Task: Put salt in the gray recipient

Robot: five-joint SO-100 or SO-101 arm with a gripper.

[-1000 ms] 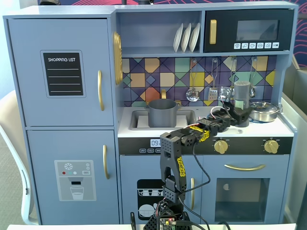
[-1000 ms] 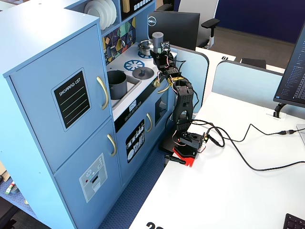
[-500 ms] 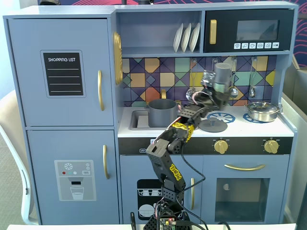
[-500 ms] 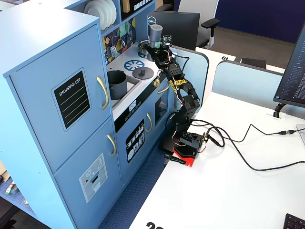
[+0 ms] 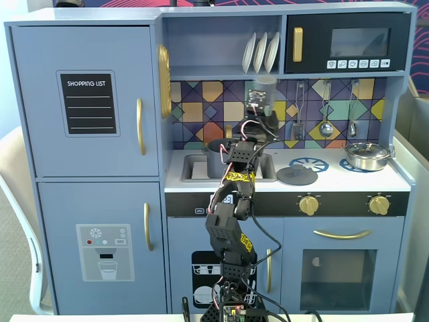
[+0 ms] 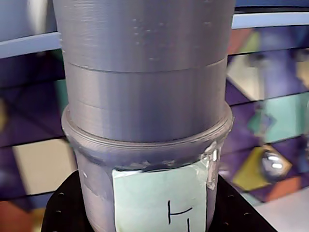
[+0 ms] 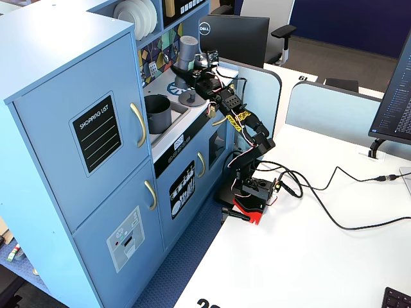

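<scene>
The salt (image 5: 262,92) is a tall dark-gray shaker held upright in the air, blurred, in front of the tiled back wall. My gripper (image 5: 261,115) is shut on its lower part. In the wrist view the salt (image 6: 145,96) fills the frame, with its light-green label (image 6: 159,198) at the bottom and black jaws on both sides. The gray recipient (image 5: 216,159) stands in the sink, partly hidden behind my arm. From the side, the salt (image 7: 187,50) hangs to the right of and above the gray recipient (image 7: 157,113).
A flat gray lid (image 5: 297,176) lies on the stove top and a shiny steel pan (image 5: 367,156) stands at the far right. Utensils (image 5: 325,127) hang on the back wall. White plates (image 5: 261,52) stand on the shelf above.
The salt has left the counter at the right by the steel pan, risen, and travelled left across the stove. It now hangs near the sink, beside the pot.
</scene>
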